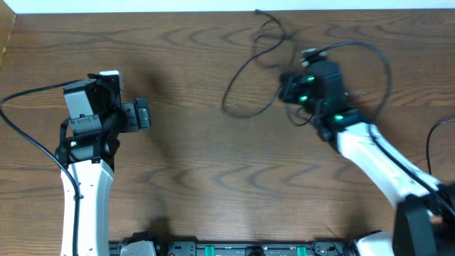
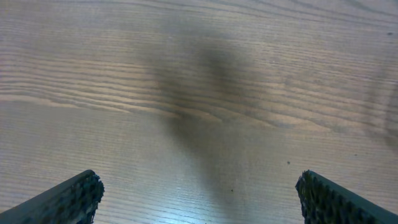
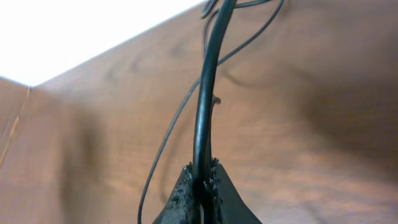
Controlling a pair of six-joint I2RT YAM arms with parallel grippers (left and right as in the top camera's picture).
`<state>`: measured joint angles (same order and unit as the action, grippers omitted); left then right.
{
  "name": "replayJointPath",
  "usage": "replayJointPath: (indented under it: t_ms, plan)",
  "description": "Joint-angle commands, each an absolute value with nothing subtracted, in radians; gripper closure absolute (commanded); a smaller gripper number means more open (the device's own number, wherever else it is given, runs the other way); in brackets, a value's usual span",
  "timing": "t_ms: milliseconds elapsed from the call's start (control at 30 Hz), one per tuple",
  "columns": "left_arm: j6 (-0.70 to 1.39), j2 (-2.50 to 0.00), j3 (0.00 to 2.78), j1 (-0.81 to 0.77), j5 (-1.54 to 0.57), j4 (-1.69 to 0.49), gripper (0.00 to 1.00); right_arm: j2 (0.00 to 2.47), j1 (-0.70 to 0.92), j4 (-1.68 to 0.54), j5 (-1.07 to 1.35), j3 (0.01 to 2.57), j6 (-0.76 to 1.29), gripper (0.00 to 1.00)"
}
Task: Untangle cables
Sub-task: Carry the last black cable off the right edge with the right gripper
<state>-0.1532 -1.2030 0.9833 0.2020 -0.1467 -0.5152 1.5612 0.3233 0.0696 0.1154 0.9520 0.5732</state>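
Note:
A thin black cable [image 1: 245,71] hangs in loose loops over the wooden table at the upper middle, its far end near the back edge. My right gripper [image 1: 288,87] is at the loops' right side, shut on a black cable [image 3: 208,106] that runs up from between its fingers [image 3: 200,177]; thinner loops trail behind it. No white cord shows. My left gripper [image 1: 142,114] is open and empty at the left of the table, its fingertips wide apart over bare wood [image 2: 199,193].
The robot's own thicker black cables [image 1: 28,96] arc behind the right arm [image 1: 377,64] and from the left arm. The table's back edge [image 1: 213,11] meets a white wall. Arm bases stand at the front edge [image 1: 234,249].

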Motion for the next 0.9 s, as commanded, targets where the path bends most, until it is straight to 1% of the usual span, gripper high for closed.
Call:
replayJointPath:
  t_ms: [0,200,333,433,633,867]
  plan:
    - [-0.144,-1.209,1.005,0.207,-0.138,-0.515,0.01,1.485,0.247,0.067,0.006,0.951,0.476,0.99]
    - [-0.144,-1.209,1.005,0.207,-0.138,-0.515,0.01,1.456,0.104,0.088,-0.047,0.951,0.423,0.99]
    - [-0.144,-1.209,1.005,0.207,-0.138,-0.514,0.01,1.457,-0.005,0.148,-0.088,0.951,0.39,0.99]
    - [-0.144,-1.209,1.005,0.207,-0.138,-0.514,0.01,1.458,-0.087,0.24,-0.094,0.951,0.361,0.99]
    - [-0.144,-1.209,1.005,0.207,-0.138,-0.515,0.01,1.479,-0.232,0.413,-0.179,0.951,0.361,0.99]
    - [-0.144,-1.209,1.005,0.207,-0.138,-0.515,0.01,1.593,-0.388,0.629,-0.181,0.951,0.358,0.99]
